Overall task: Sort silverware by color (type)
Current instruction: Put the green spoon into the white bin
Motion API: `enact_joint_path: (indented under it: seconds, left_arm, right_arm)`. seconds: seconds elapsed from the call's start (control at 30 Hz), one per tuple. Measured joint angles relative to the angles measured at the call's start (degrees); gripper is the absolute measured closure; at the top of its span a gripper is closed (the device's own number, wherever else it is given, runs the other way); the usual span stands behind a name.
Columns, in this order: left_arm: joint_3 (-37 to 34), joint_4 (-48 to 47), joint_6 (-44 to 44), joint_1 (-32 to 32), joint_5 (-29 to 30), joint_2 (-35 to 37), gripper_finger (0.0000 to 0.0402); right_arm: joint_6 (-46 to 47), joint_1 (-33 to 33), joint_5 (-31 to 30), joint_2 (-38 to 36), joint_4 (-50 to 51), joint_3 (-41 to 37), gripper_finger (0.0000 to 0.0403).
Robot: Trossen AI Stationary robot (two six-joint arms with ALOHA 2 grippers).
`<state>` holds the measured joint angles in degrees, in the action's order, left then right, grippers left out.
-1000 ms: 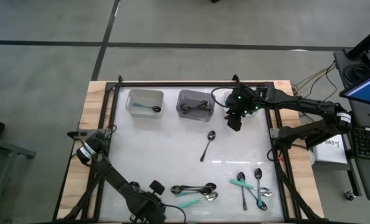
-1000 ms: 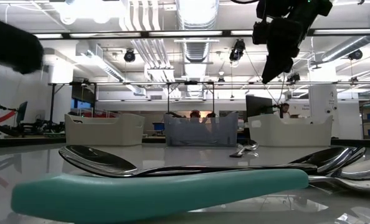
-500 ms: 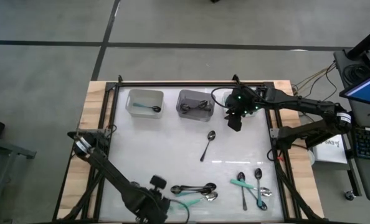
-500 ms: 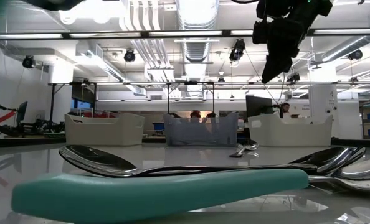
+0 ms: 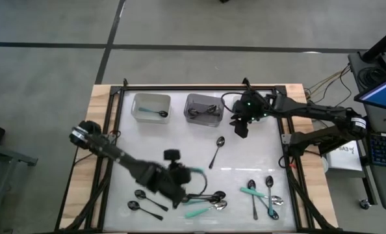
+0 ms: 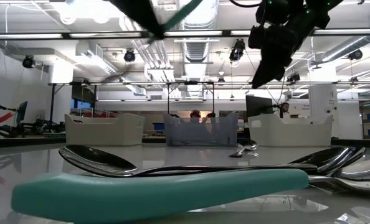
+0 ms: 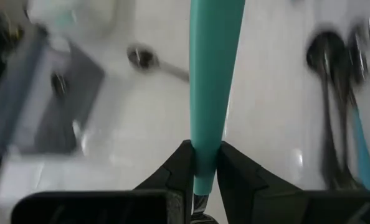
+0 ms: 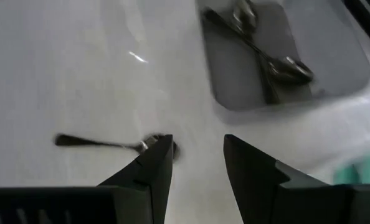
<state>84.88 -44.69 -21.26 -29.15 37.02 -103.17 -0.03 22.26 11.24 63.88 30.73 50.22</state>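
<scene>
A spoon with a teal handle [image 7: 213, 74] hangs over the table's near middle, with my left gripper [image 5: 182, 175] shut on it. More silverware lies on the white table: a cluster [image 5: 203, 198] just beneath the gripper, two black spoons [image 5: 143, 200] to its left, one spoon [image 5: 217, 151] in the middle, and a group [image 5: 261, 194] at the near right. My right gripper [image 5: 240, 130] stands open above the table beside the grey bin [image 5: 203, 109], with nothing between its fingers. My left gripper pinches the narrow end of the teal handle [image 7: 203, 163] between its two fingers [image 7: 180, 167]. The handle runs straight on ahead of the fingers, along their line. The gripper slants down toward the far right, and the spoon is lifted clear of the table.
At the far edge stand a clear bin [image 5: 151, 107] with one spoon in it and the grey bin with several spoons. A black frame [image 5: 199, 87] runs round the table. Bare white surface lies between the bins and the near spoons.
My left gripper has risen from the table's near edge and swung toward the middle, rolling its wrist, with the teal-handled spoon held clear. Two black spoons that the arm covered at the near left now show.
</scene>
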Motion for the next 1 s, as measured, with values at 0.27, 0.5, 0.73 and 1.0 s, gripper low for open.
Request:
enact_joint_path:
  seconds: [0.27, 0.5, 0.73, 1.0]
  left_arm:
    - [-8.8, 28.8, 18.3, 10.9, 0.0, 3.1, 0.0361]
    - [-20.0, 54.7, 19.1, 18.7, 0.0, 3.2, 0.0361]
    - [-24.5, 70.8, 17.9, 23.8, 0.1, 2.2, 0.0361]
    - [-24.5, 72.4, 18.5, 24.2, 1.5, 1.4, 0.0361]
  right_arm:
    - [1.6, -1.8, 12.9, 0.0, -15.5, -3.5, 0.0268]
    - [0.5, -5.6, 13.2, 0.0, -20.8, -3.5, 0.0268]
    - [0.1, -8.8, 10.8, 0.0, -25.3, -3.5, 0.0268]
    - [-2.1, -10.8, -2.7, 0.0, -30.8, -3.5, 0.0268]
